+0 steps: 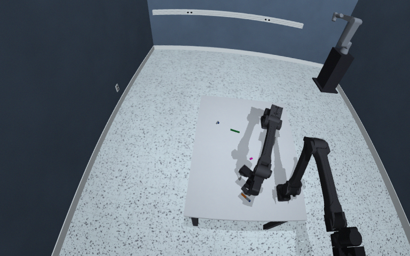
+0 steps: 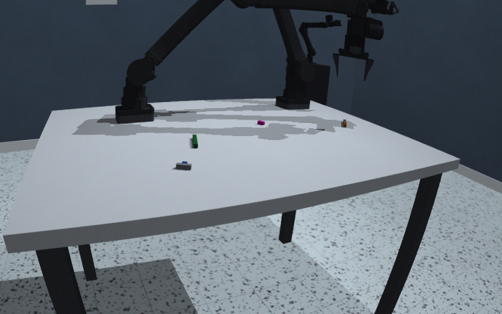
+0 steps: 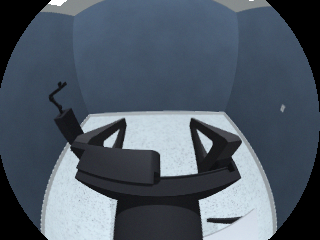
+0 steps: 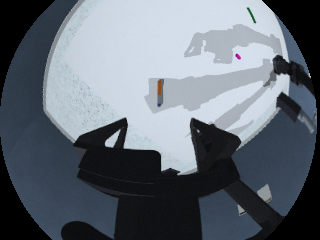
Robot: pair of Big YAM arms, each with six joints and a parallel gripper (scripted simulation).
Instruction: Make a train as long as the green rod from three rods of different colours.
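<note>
An orange rod [image 1: 243, 196] [image 2: 344, 124] [image 4: 159, 88], a grey rod [image 1: 247, 199] [image 4: 160, 99] and a blue rod [image 1: 249, 200] [image 4: 159, 105] lie flat in one line, orange at one end, blue at the other. They look end to end; small gaps cannot be told. The green rod [image 1: 235, 130] [image 2: 195, 141] [image 4: 251, 15] lies apart. My right gripper [image 2: 350, 78] [image 4: 158, 121] is open and empty, well above the table near that line. My left gripper [image 3: 158, 121] is open and empty, off beyond the table, facing floor and wall.
A magenta rod [image 1: 251, 158] [image 2: 261, 122] [image 4: 238, 56] lies alone between the green rod and the line. Another grey rod [image 2: 183, 166] and blue rod [image 2: 184, 162] lie close together beyond the green rod. The right arm reaches over the table [image 1: 211, 181].
</note>
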